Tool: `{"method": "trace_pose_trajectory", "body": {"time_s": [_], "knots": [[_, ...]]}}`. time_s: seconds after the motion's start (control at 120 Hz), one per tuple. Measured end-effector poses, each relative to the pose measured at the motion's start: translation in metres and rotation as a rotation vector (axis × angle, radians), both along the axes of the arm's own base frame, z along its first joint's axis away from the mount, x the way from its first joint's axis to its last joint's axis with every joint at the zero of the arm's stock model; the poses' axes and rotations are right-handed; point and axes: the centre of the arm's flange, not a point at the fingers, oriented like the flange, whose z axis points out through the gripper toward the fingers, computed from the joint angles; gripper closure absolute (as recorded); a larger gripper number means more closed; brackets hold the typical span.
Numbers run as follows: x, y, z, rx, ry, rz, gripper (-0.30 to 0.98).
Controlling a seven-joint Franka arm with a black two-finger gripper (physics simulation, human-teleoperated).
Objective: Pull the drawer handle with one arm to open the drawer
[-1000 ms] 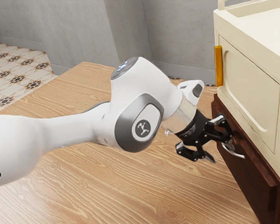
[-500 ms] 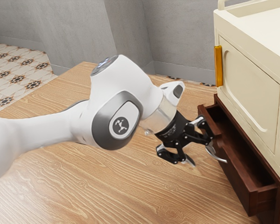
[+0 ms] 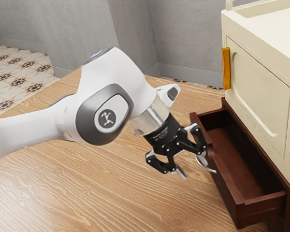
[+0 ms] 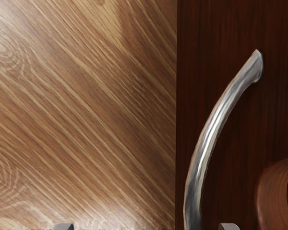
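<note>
Clearly the handle (image 4: 212,132) arcs along the face of the open drawer (image 3: 226,194), between the spread fingers of my hand (image 3: 192,166), nearer the drawer-side one; I judge backing away from the drawer should open it further.

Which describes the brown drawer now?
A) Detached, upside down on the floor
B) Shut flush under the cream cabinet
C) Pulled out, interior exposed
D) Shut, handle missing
C: the brown drawer juts out from beneath the cream cabinet, with its inner floor and side walls in view.
</note>
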Motion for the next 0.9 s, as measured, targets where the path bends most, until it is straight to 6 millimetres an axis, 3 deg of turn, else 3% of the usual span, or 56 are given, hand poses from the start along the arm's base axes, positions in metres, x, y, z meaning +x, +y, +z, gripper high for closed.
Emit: {"method": "trace_pose_trajectory", "body": {"time_s": [0.233,0.375,0.9], "knots": [[-0.001,0.004,-0.005,0.016,0.039,0.003,0.34],[-0.001,0.021,-0.001,0.023,0.042,0.032,0.34],[-0.026,0.043,0.004,0.032,0.108,0.068,0.34]]}}
